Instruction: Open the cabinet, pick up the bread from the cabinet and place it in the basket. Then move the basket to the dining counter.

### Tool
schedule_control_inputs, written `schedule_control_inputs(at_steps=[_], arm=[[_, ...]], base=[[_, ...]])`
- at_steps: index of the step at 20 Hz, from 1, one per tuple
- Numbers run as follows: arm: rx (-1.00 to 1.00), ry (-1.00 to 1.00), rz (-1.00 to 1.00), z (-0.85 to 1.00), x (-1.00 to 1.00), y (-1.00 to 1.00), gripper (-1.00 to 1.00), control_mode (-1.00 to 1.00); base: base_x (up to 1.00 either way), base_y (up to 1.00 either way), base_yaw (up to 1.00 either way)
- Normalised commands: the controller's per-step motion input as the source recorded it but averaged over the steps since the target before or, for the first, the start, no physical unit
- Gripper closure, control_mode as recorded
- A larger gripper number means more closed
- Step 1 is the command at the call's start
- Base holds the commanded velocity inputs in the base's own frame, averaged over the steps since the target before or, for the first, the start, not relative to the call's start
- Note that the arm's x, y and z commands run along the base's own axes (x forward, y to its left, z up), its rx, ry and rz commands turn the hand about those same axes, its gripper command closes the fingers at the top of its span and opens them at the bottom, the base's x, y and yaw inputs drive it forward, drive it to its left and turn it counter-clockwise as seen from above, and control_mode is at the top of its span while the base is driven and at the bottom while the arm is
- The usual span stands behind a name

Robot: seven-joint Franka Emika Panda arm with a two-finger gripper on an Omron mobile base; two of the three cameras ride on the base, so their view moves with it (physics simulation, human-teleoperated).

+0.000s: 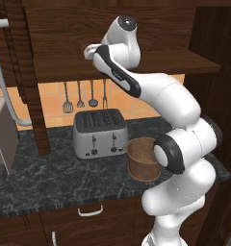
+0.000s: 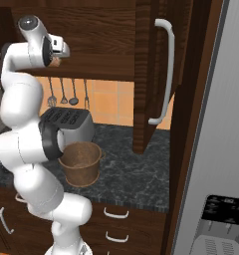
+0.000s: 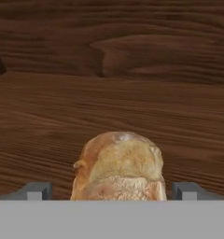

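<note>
Fingers (image 3: 39, 190) stand spread wide, one on either side of the bread (image 3: 118, 165), which lies on the cabinet (image 3: 112, 102) shelf, not pinched.

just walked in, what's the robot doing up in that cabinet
The arm is reaching into the open cabinet, its gripper at the shelf with jaws wide open on either side of the bread, not yet closed on it. The basket waits empty on the black worktop beside the toaster.
</note>
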Motion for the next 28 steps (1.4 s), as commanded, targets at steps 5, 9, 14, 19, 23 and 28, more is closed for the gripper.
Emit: schedule_control_inputs(at_steps=[5, 9, 14, 19, 23, 28], arm=[[-0.01, 0.00, 0.00, -0.10, 0.22, 0.03, -1.00, -1.00], [-0.03, 0.00, 0.00, -0.24, 0.06, 0.03, -1.00, -1.00], [-0.02, 0.00, 0.00, -0.19, 0.00, 0.00, -1.00, -1.00], [-0.01, 0.00, 0.00, -0.20, 0.06, 0.00, -1.00, -1.00], [0.00, 0.00, 0.00, -0.04, 0.13, 0.00, -1.00, -1.00], [0.00, 0.01, 0.00, 0.00, -0.11, 0.01, 1.00, -1.00]], base=[[0.00, 0.00, 0.00], [0.00, 0.00, 0.00], [0.00, 0.00, 0.00], [0.00, 0.00, 0.00], [0.00, 0.00, 0.00], [0.00, 0.00, 0.00]])
